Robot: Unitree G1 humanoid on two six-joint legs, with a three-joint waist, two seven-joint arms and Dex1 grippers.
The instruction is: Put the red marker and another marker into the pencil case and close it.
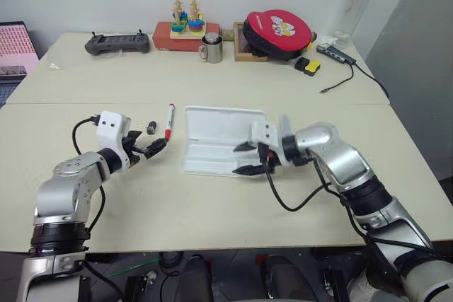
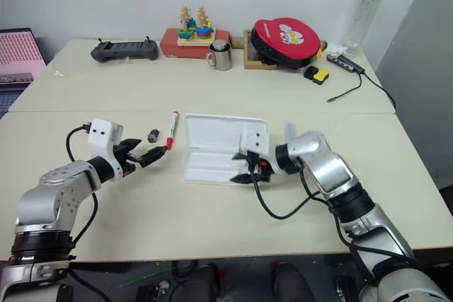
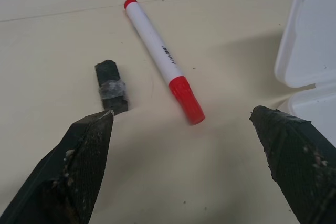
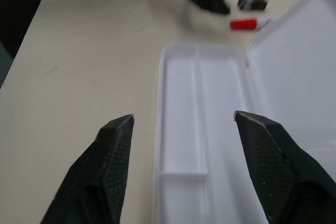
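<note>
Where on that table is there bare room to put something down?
Bare: the wide strip between the pencil case and the back-row clutter, and the near edge in front of the case. Crowded: left of the case, where the red marker, a small dark cylinder and the left end effector sit close.

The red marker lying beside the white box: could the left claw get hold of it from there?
Probably yes. The left claw is open and aimed at the red marker, with bare table between. A small dark cylinder lies close beside it, apart.
</note>
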